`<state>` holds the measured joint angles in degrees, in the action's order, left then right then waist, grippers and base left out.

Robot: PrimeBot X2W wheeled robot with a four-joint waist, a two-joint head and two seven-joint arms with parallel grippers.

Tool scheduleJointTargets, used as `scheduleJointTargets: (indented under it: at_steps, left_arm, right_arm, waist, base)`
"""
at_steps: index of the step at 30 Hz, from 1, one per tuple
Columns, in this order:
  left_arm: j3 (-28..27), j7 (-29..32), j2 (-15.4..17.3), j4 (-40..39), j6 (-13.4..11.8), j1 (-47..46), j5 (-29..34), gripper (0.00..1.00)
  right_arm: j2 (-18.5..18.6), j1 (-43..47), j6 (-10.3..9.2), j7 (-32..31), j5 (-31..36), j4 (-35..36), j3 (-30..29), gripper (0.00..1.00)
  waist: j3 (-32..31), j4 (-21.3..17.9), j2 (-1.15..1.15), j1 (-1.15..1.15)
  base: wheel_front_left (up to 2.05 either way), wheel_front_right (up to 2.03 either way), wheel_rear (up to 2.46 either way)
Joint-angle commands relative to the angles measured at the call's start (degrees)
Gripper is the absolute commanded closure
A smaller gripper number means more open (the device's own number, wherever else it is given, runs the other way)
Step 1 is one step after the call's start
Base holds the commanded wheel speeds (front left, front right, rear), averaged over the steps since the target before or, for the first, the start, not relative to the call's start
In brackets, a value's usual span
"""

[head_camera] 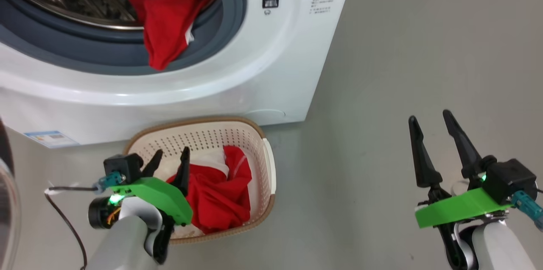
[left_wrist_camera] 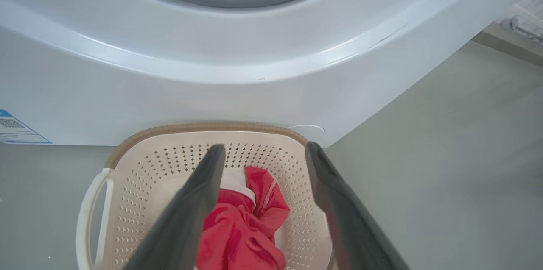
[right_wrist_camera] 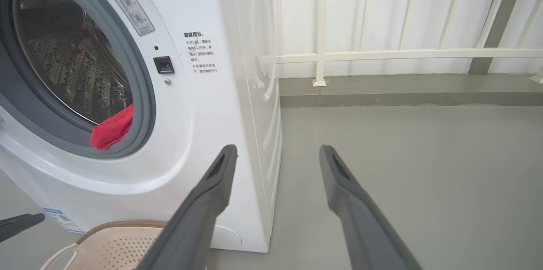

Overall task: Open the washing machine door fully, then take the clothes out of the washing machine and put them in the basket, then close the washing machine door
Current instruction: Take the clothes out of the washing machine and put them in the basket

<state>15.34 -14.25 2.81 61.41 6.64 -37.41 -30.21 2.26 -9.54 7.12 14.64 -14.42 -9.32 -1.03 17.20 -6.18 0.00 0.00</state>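
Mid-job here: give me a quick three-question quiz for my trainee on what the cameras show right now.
1. True or false: the basket is empty.
2. The left gripper is above: A the drum, B the basket, C bare floor.
3. Fill in: a red garment hangs out of the washer over its grey ___.
Key: 1 false; 2 B; 3 gasket.

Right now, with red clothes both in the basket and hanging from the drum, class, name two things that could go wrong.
The red garment draped over the gasket could get trapped if the washing machine is shut first. The open left hand sits low over the clothes in the basket; its fingers might snag them when it lifts.
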Motion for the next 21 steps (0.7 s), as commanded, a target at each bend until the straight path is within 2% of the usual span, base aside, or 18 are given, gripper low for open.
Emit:
scheduleJointTargets:
  at_steps: [1,13,21]
  left_arm:
    - [-1.95,-0.72,1.51,-3.29,-0.23,1.8,0.53,0.0]
    - [-6.18,-0.74,1.61,-30.43,-5.43,16.58,7.46,0.0]
    - [-7.01,-0.74,2.53,-39.9,-6.1,22.78,10.31,0.0]
  right_arm:
    - [0.62,0.73,0.36,0.36,0.53,1.02,1.07,0.0]
    - [0.62,4.04,0.36,0.36,1.91,1.05,-1.14,0.0]
    - [0.62,6.88,0.36,0.36,2.8,2.52,-3.56,0.0]
  waist:
    - [-2.16,0.78,0.0,0.0]
    - [-8.42,2.73,0.0,0.0]
    - [-10.72,3.49,0.0,0.0]
  base:
    - [0.0,0.0,0.0]
    - [0.0,0.0,0.0]
    - [0.0,0.0,0.0]
